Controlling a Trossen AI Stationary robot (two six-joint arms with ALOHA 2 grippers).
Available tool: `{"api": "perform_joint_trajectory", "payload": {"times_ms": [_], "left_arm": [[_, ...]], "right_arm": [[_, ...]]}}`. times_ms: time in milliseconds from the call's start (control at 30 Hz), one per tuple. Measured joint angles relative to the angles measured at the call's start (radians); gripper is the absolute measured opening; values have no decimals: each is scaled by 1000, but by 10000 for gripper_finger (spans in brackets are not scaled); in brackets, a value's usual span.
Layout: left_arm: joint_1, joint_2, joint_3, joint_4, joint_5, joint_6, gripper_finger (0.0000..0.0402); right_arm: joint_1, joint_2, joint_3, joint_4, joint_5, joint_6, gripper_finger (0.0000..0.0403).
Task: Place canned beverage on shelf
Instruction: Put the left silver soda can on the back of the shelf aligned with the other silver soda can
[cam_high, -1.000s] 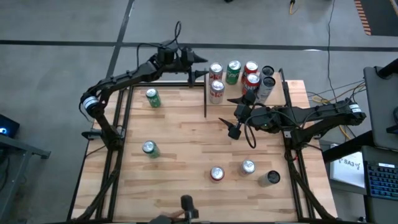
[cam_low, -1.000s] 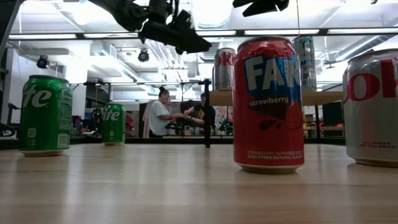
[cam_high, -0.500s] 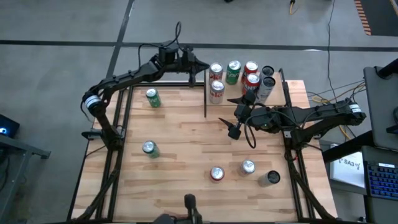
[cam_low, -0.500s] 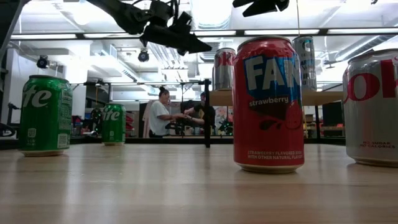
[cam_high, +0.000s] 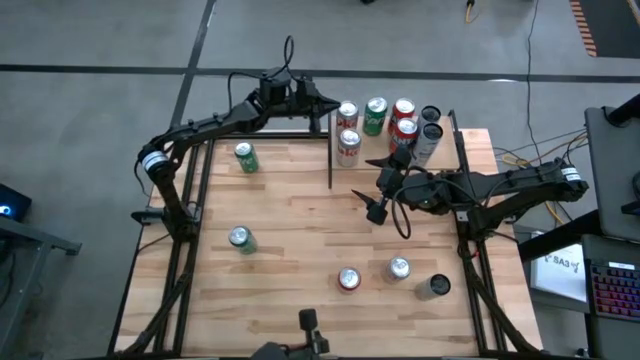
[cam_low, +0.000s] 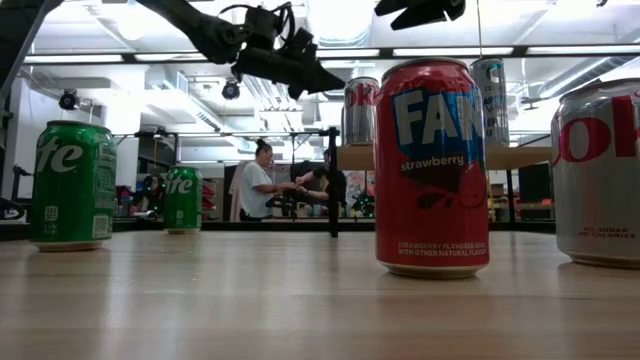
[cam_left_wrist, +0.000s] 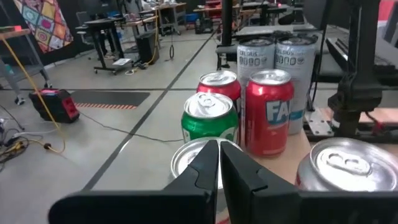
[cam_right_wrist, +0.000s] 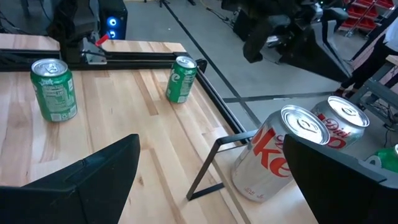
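Observation:
The shelf (cam_high: 446, 150), a small light wood board with black posts, stands at the table's far right and carries several upright cans. The nearest to my left gripper is a red-and-silver can (cam_high: 347, 113), whose silver top (cam_left_wrist: 188, 158) shows just beyond the fingers. My left gripper (cam_high: 322, 103) hovers shut and empty just left of that can, above the table's far edge (cam_low: 335, 83). My right gripper (cam_high: 378, 186) hangs open over the middle of the table, with nothing between its fingers (cam_right_wrist: 211, 186).
Loose cans stand on the table: two green ones (cam_high: 245, 157) (cam_high: 241, 239) on the left, and a red one (cam_high: 349, 279), a silver one (cam_high: 398, 268) and a dark one (cam_high: 434, 286) near the front. People sit in the room behind (cam_low: 258, 178).
My left gripper has shut its fingers on nothing while staying beside the shelf's left end. The cans have not moved.

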Motion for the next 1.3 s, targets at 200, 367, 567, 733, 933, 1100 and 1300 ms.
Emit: {"api": "perform_joint_trajectory", "payload": {"times_ms": [200, 367, 567, 733, 933, 1100, 1300], "left_arm": [[-1, 0, 0, 17, -1, -31, 0], [-7, 0, 0, 40, -3, -62, 0], [-19, 0, -1, 88, -2, -72, 0], [-31, 6, -3, 89, -2, -72, 0], [-35, 31, -4, 98, -2, -84, 0], [-35, 33, -2, 104, -2, -87, 0], [-37, 34, -5, 93, -2, -88, 0]], "right_arm": [[0, 0, -3, 0, 19, 16, 384], [0, 0, -3, 6, 27, 16, 384], [0, 0, -3, 20, 27, 13, 384], [0, 0, -3, 24, 28, 2, 384], [0, 0, -3, 30, 28, 3, 384], [0, 0, -3, 30, 28, 3, 384], [0, 0, -3, 30, 27, 3, 384]]}}
